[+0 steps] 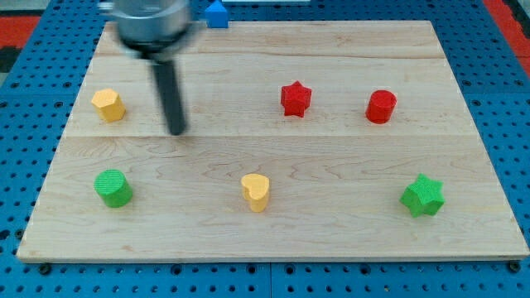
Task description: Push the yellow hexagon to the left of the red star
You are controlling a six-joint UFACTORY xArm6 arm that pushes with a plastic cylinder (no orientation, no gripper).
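The yellow hexagon (108,104) lies at the view's left, in the upper half of the wooden board (331,240). The red star (296,98) lies right of the board's middle, at about the same height. My tip (176,130) is moving just over the board to the right of the yellow hexagon and a little below it, apart from it. The red star is far to the tip's right.
A red cylinder (382,107) lies right of the red star. A green cylinder (112,188) sits at lower left, a yellow heart (256,192) at lower middle, a green star (423,196) at lower right. A blue block (217,14) sits at the top edge.
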